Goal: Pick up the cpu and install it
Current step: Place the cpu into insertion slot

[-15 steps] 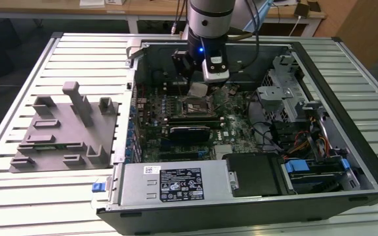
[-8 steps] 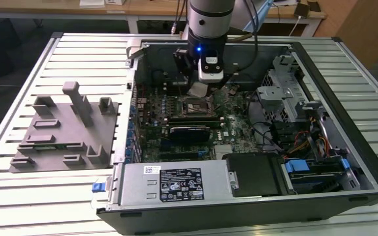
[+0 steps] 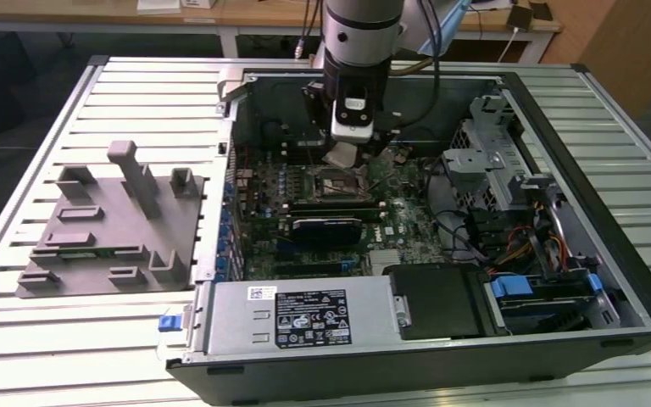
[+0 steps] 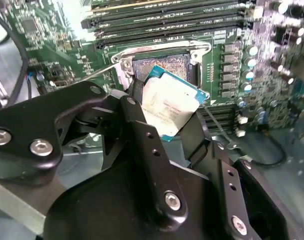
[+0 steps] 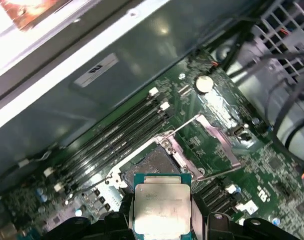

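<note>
One arm, one chip. Gripper (image 4: 164, 117) clenched on the cpu (image 4: 172, 102), with a black finger (image 4: 134, 100) pressed against each of two opposite edges. Silvery top faces the camera in both wrist views, with a thin teal rim showing. In the second wrist view the chip sits tilted between the fingers.

First wrist view: cpu (image 5: 161, 207) is held above the green motherboard (image 5: 272, 170), just beside the socket (image 5: 152, 165). Socket is uncovered, its metal retention frame (image 5: 217, 145) swung open to one side. Memory slots (image 5: 116, 135) run alongside it.

Exterior view: arm reaches down into the open computer case (image 3: 631, 254); gripper (image 3: 348, 153) hangs just above the socket (image 3: 335, 181). Grey fixture blocks (image 3: 111, 220) rest on the slatted table (image 3: 31, 127) at the exterior view's left of the case, well apart from the gripper
</note>
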You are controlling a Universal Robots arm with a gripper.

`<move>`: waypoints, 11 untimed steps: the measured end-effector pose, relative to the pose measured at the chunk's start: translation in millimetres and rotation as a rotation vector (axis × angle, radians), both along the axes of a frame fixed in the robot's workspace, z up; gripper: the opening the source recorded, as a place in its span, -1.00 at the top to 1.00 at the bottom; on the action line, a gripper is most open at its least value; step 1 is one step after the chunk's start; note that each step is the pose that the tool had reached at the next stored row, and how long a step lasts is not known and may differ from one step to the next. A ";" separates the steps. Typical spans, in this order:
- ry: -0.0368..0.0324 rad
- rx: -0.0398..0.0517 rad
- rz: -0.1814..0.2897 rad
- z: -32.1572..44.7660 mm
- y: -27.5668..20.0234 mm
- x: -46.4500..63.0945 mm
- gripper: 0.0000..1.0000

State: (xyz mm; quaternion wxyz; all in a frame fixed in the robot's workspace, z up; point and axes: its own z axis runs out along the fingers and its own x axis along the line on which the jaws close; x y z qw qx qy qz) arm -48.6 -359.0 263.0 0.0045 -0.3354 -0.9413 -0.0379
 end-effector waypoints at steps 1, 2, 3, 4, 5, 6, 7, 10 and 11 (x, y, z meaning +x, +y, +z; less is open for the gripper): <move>0.0000 0.0000 -0.018 -0.1 0.0 0.0 -0.08; 0.0000 0.0000 -0.036 -0.1 0.0 0.0 -0.08; 0.0000 0.0001 -0.055 -0.2 0.0 0.0 -0.08; 0.0000 0.0001 -0.072 -0.3 0.0 0.0 -0.08; -0.0001 0.0001 -0.091 -0.3 0.0 0.0 -0.08; -0.0001 0.0001 -0.108 -0.4 0.0 0.0 -0.08; -0.0001 0.0002 -0.126 -0.4 0.0 0.0 -0.08; -0.0001 0.0001 -0.181 -0.6 0.0 0.0 -0.08; -0.0001 0.0001 -0.199 -0.6 0.0 0.0 -0.08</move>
